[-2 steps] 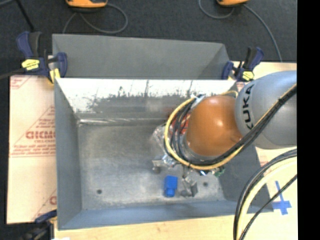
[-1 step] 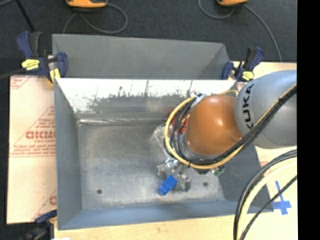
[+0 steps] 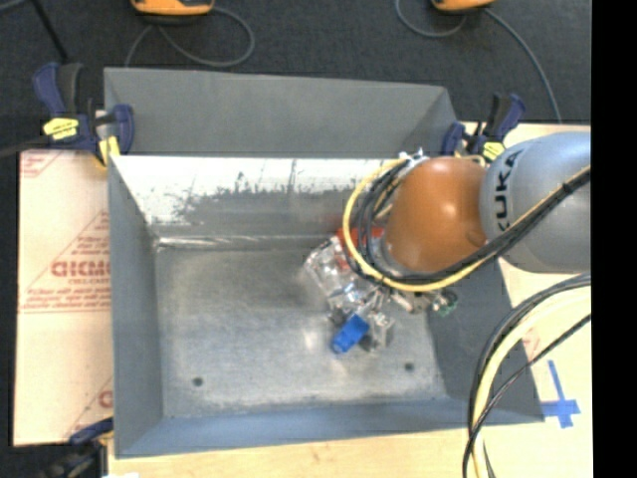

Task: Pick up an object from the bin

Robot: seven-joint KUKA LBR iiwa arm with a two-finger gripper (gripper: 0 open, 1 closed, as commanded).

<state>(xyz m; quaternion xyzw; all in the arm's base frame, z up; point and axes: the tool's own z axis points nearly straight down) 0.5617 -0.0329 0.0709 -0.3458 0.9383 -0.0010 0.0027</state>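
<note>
Your likeliest target is the blue piece (image 3: 346, 339), a small blocky thing lying on the flat floor of the bin (image 3: 229, 366). Just above it is the gripper's own clear body (image 3: 324, 265), close enough that you cannot tell whether the two touch. The gripper (image 3: 368, 312) sits just above the blue piece, low down. You cannot tell from here whether the gripper is apart or closed, nor whether anything is in it, because its metal blends with its clear body and the wrist hides the rest. So treat the blue piece as lying loose beside the gripper, not as held.

Further up and right of the blue piece the orange cover (image 3: 433, 217) hangs over the spot, ringed by yellow and black cables (image 3: 358, 237). The arm probably leans in this steeply because the blue piece lies towards the wall it reaches over. Left of the blue piece the floor is bare. The sloped walls are likely why loose things settle on the flat floor rather than at the rim.

Your main risk is the crowding, since a close here could take the clear thing, or both, and a crumpled sheet may slip out on the lift
</note>
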